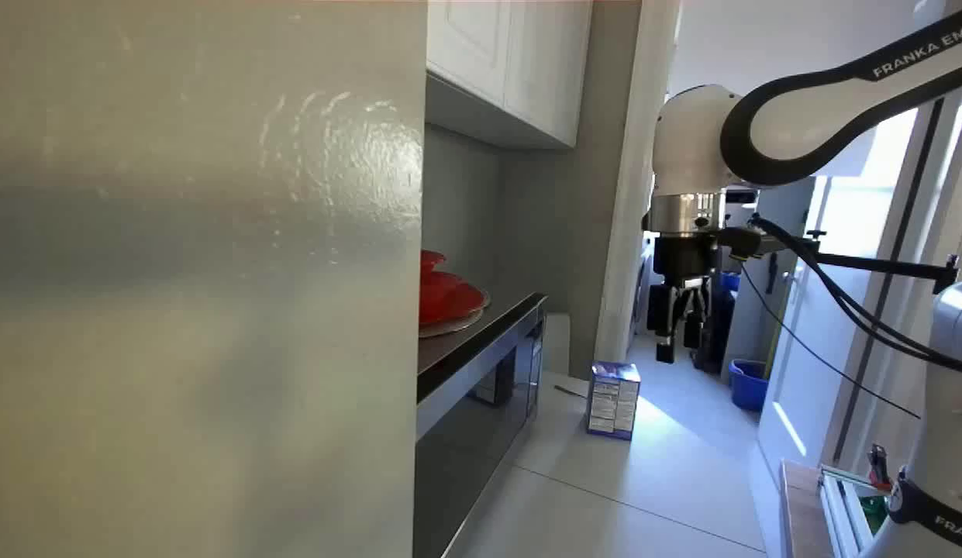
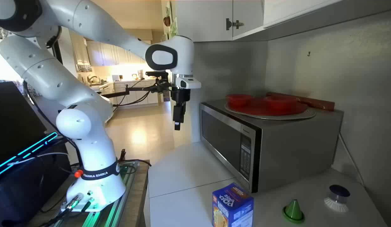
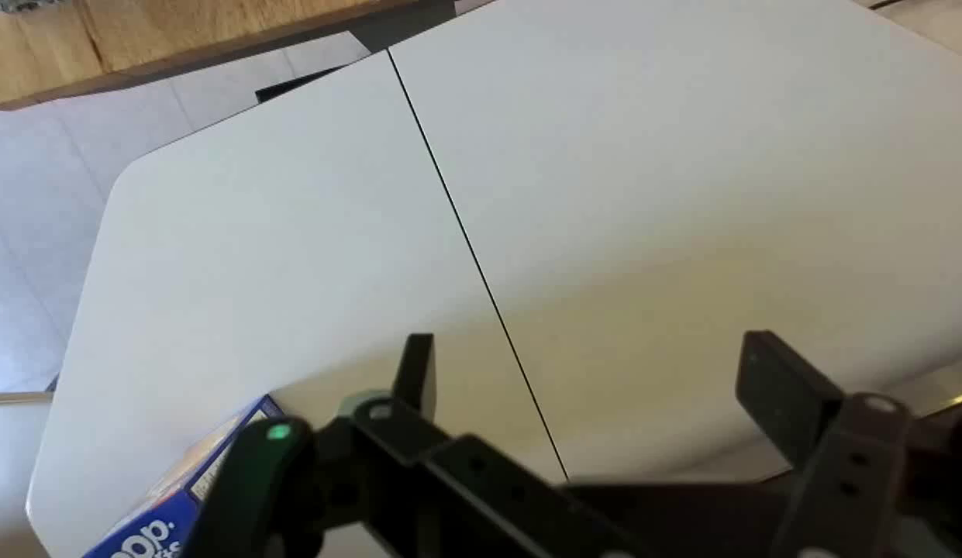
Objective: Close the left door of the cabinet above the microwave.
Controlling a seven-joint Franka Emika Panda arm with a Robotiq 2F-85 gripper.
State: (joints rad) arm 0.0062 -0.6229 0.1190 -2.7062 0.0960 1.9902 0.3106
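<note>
The white wall cabinet point(image 2: 293, 12) hangs above the microwave point(image 2: 227, 135). In that exterior view its left door point(image 2: 204, 20) stands swung open, with a metal hinge point(image 2: 234, 24) showing at its inner edge; its top is cut off. In an exterior view the cabinet's closed fronts point(image 1: 546, 62) show, while its nearer part is hidden behind a large panel. The microwave also shows there point(image 1: 481, 434). My gripper point(image 2: 177, 121) points down, left of the microwave front and below the open door, touching neither. In the wrist view my gripper point(image 3: 601, 380) is open, with nothing between its fingers.
A grey-green shiny panel point(image 1: 201, 279) fills much of an exterior view. Red cookware point(image 2: 271, 105) lies on the microwave. A blue box point(image 2: 233, 205), green cone point(image 2: 293, 211) and brush point(image 2: 337, 198) stand on the white counter point(image 2: 182, 176). The box shows in the wrist view point(image 3: 170, 504).
</note>
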